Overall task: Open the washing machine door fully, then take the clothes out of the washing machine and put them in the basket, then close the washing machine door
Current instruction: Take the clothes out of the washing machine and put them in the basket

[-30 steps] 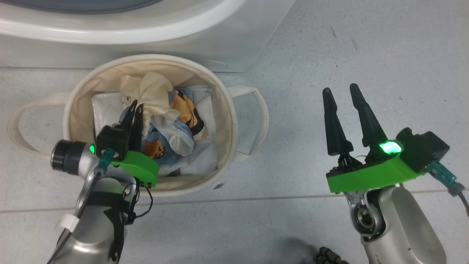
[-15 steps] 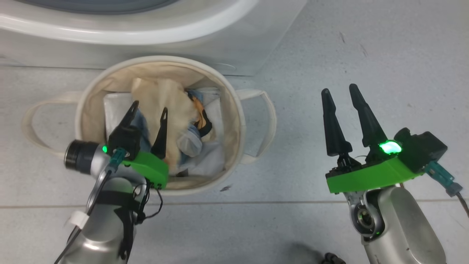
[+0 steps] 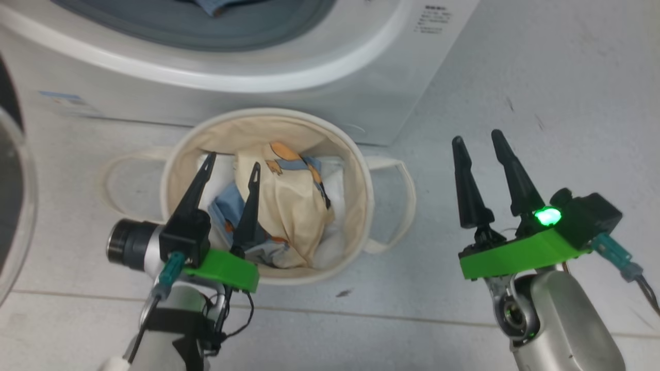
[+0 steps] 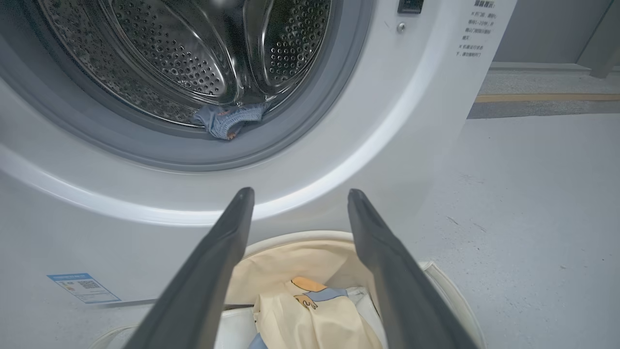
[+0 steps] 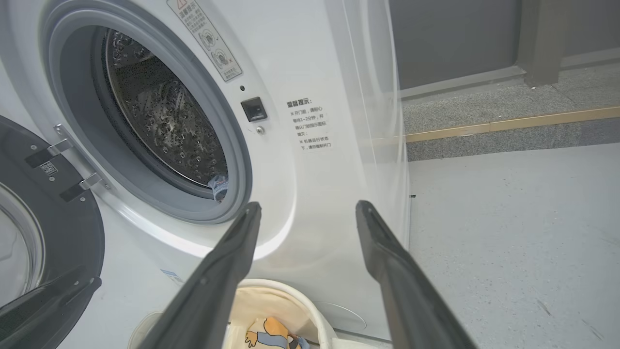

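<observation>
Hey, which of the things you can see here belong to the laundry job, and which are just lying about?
Job: washing machine, its open door, basket, printed clothes in the basket, blue garment in the drum.
Just there: plain white sheet in the basket, dark floor scuff, yellow floor strip.

The washing machine door (image 3: 10,180) ran off the head view's left edge; printed text (image 3: 433,19) on the washing machine (image 3: 350,93) was too small to read.
</observation>
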`<state>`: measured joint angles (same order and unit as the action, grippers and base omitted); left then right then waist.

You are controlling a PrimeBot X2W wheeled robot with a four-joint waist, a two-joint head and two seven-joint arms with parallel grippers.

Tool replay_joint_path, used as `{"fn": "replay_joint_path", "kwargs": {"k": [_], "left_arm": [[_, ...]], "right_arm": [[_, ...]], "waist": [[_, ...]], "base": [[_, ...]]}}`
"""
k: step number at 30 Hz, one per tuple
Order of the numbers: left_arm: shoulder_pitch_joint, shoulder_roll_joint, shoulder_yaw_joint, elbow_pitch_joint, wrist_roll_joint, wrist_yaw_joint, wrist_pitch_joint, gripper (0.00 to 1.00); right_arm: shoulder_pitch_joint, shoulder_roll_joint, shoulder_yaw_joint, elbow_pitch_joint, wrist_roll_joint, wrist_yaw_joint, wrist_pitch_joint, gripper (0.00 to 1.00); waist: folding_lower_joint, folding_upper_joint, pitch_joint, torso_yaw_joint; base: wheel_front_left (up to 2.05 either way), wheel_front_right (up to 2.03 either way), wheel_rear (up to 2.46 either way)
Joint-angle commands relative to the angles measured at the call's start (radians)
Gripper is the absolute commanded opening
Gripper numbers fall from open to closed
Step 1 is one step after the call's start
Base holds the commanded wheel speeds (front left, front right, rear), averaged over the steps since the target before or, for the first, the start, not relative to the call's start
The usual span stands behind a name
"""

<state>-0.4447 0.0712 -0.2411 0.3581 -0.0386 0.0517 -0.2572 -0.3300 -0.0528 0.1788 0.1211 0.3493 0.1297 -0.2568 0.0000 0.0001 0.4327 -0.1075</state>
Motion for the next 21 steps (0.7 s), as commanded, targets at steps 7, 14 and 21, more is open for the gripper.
{"fn": "replay_joint_path", "kwargs": {"k": [7,14,21], "left_arm": [[0.107,-0.005,0.049,-0.152,-0.015,0.026,-0.005,1.0],[0.219,-0.018,0.113,-0.239,-0.083,0.06,-0.005,1.0],[0.324,-0.021,0.164,-0.271,-0.135,0.087,-0.005,1.0]], "right_arm": [[0.027,0.003,0.038,-0.019,-0.051,0.001,-0.005,1.0],[0.094,0.003,0.031,-0.002,-0.047,0.001,-0.005,1.0],[0.184,0.003,0.005,-0.003,-0.012,0.001,-0.005,1.0]], "waist": [[0.0,-0.0001,-0.11,0.064],[0.0,-0.0001,-0.208,0.104],[0.0,-0.0001,-0.304,0.119]], "base": [[0.0,0.0,0.0],[0.0,0.0,0.0],[0.0,0.0,0.0]]}}
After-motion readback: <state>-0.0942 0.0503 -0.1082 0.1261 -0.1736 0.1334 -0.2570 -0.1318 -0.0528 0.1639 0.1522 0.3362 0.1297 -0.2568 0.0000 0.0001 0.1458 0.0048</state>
